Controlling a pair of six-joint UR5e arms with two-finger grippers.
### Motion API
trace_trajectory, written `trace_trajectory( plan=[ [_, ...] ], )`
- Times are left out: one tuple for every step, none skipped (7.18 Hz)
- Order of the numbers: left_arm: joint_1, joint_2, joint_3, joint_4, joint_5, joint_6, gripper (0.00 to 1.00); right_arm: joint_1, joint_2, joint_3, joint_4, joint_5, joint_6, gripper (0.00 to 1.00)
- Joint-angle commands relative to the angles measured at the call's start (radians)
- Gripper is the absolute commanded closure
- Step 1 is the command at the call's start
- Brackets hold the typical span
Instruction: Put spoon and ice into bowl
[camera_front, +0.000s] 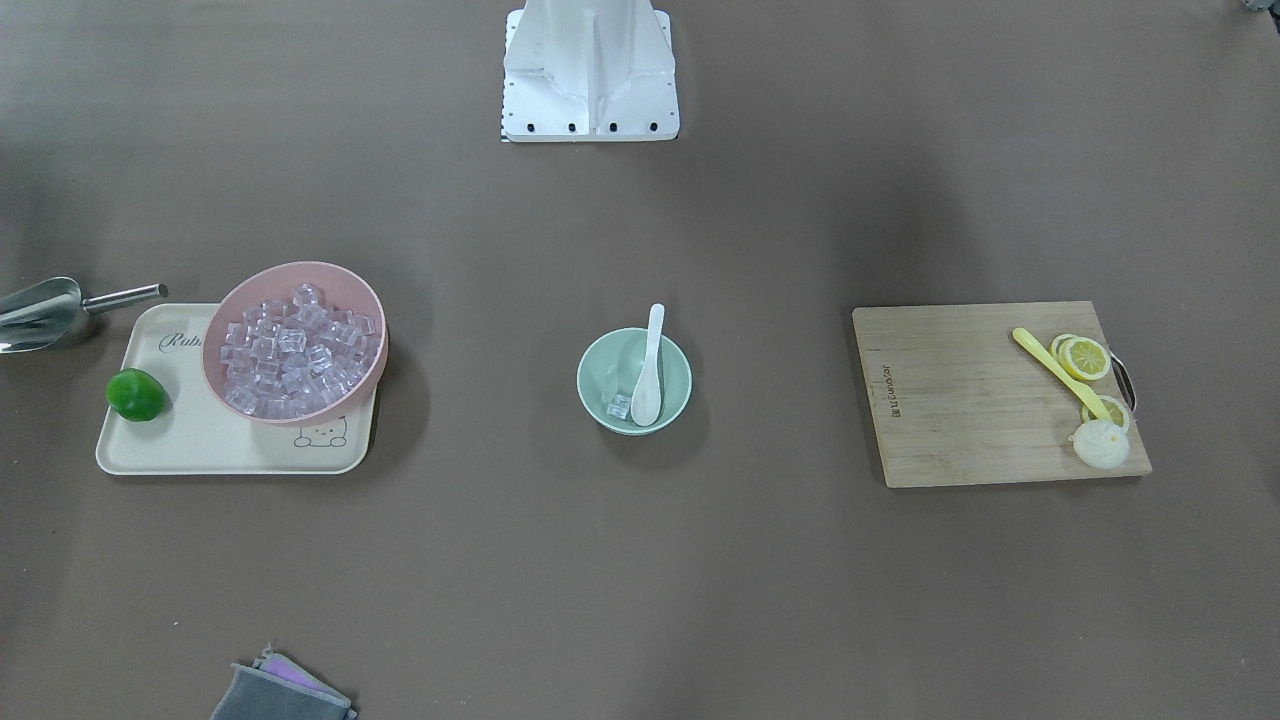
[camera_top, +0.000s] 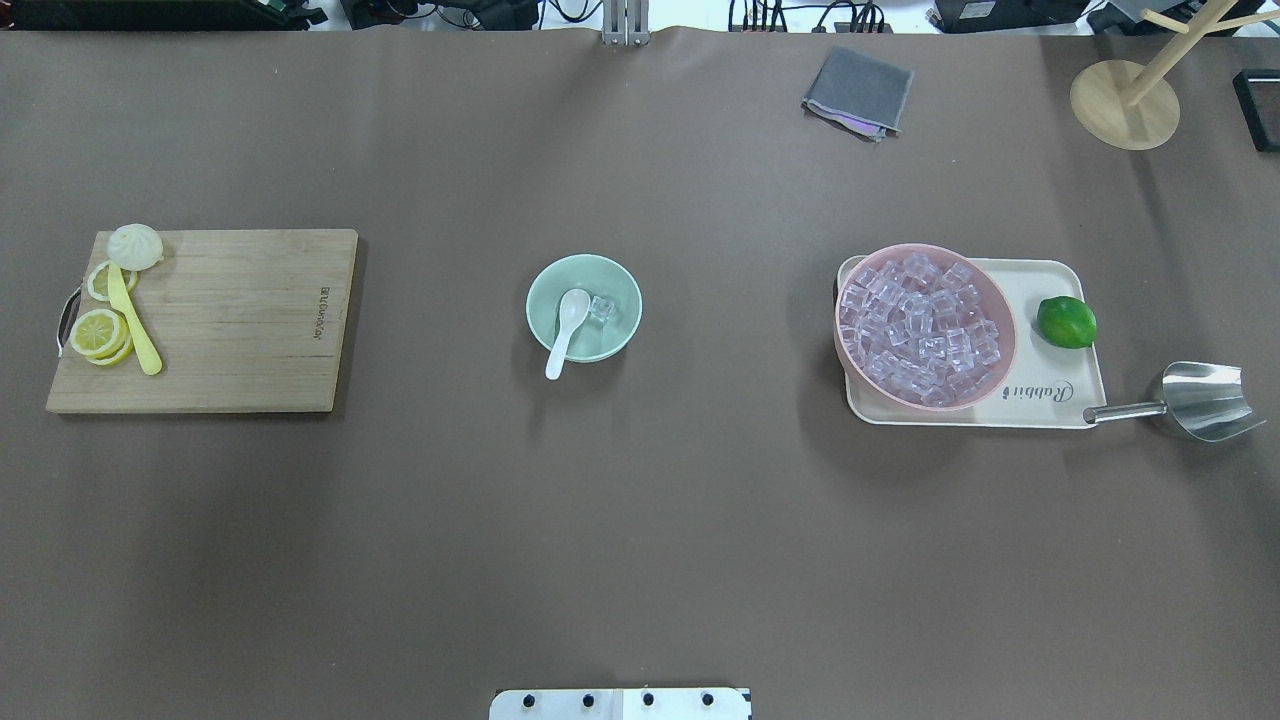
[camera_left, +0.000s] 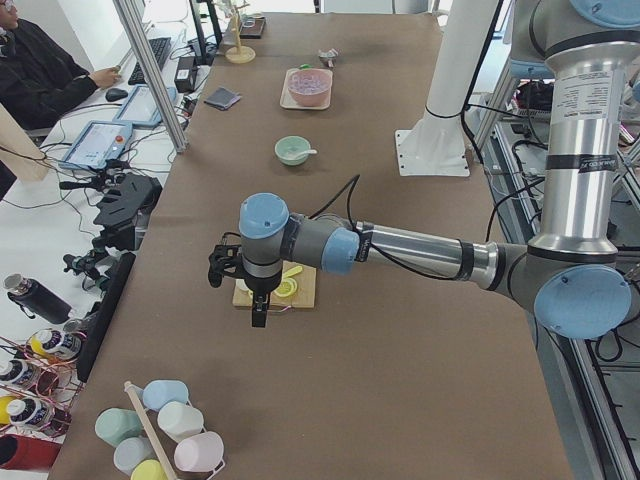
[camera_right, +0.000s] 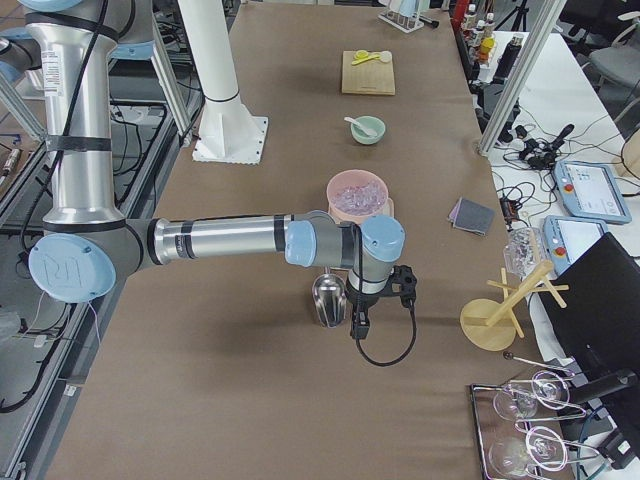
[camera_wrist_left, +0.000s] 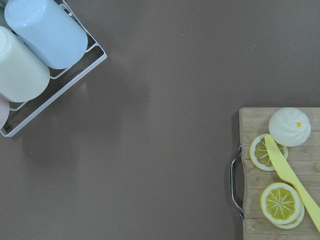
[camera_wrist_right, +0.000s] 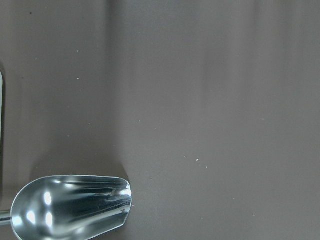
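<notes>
The mint-green bowl (camera_front: 603, 368) stands at the table's middle, also in the overhead view (camera_top: 585, 273). The white spoon (camera_front: 649, 372) lies in it with its handle over the rim (camera_top: 562, 340). One clear ice cube (camera_front: 619, 407) lies in the bowl beside the spoon (camera_top: 601, 309). My left gripper (camera_left: 260, 312) hangs above the cutting board's end, far from the bowl. My right gripper (camera_right: 357, 325) hangs above the metal scoop, past the tray. Both show only in the side views, so I cannot tell whether they are open or shut.
A pink bowl (camera_top: 925, 249) full of ice cubes (camera_top: 920, 330) sits on a cream tray (camera_top: 1045, 402) with a lime (camera_top: 1066, 322). A metal scoop (camera_top: 1205, 400) lies beside the tray. A cutting board (camera_top: 240, 320) holds lemon slices and a yellow knife (camera_top: 135, 325). A grey cloth (camera_top: 858, 90) lies far off.
</notes>
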Motion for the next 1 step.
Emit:
trace_trajectory(
  plan=[
    [-0.001,-0.002,-0.001,-0.002,0.001,0.000,0.02,0.000,-0.002,-0.001,0.000,0.000,0.000,0.00]
  ],
)
